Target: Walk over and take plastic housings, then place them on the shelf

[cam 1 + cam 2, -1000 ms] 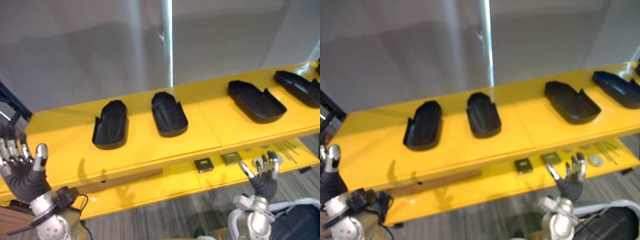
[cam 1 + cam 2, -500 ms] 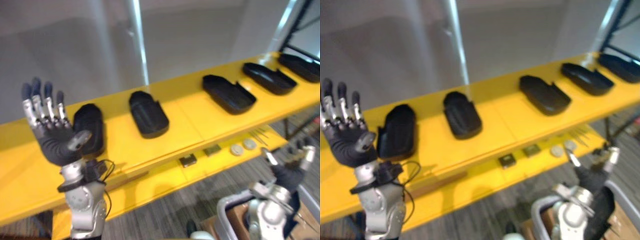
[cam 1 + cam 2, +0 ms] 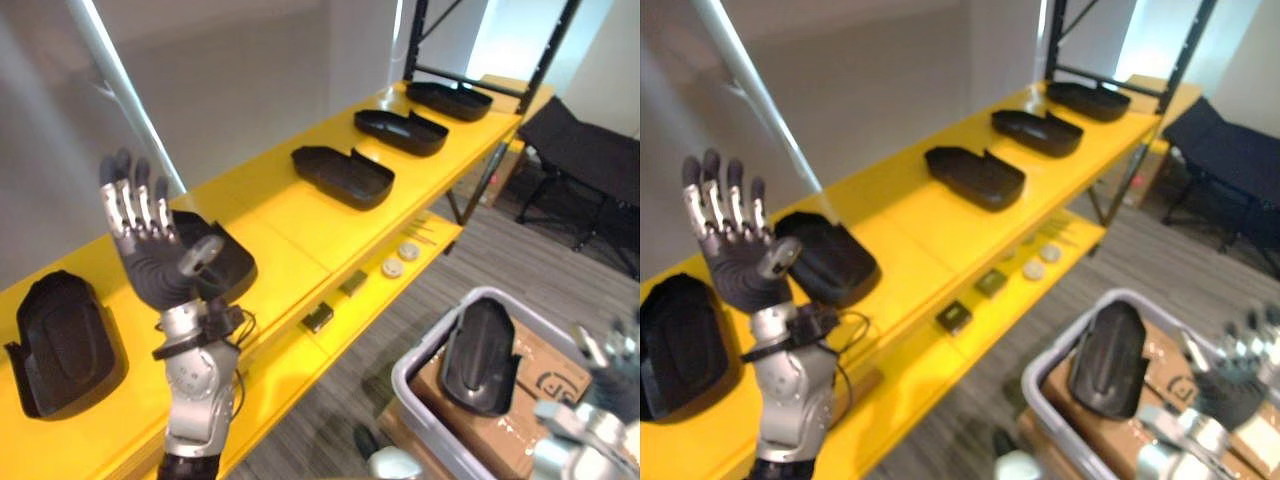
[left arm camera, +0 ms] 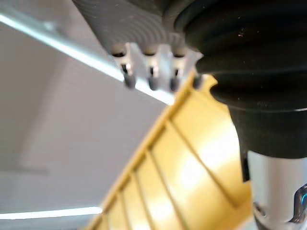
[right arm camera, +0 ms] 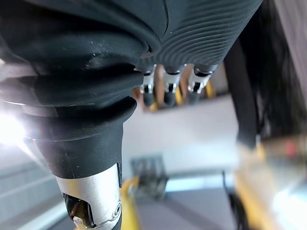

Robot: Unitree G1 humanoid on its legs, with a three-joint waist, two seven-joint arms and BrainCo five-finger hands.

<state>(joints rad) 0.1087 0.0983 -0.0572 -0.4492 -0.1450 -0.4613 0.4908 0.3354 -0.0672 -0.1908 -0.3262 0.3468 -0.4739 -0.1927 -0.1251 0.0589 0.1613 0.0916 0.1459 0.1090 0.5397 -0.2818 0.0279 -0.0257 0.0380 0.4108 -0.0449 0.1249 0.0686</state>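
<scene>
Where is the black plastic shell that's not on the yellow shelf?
The plastic housing lies at the eye views' lower right, inside the grey bin on a cardboard box, close to the right robot hand.

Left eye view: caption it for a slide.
Left hand raised open before a yellow shelf lined with black plastic housings; another housing lies in a grey bin.

Left hand [image 3: 160, 262] raised upright, fingers straight, spread, empty; right hand [image 3: 1232, 378] low, fingers loosely extended.
</scene>
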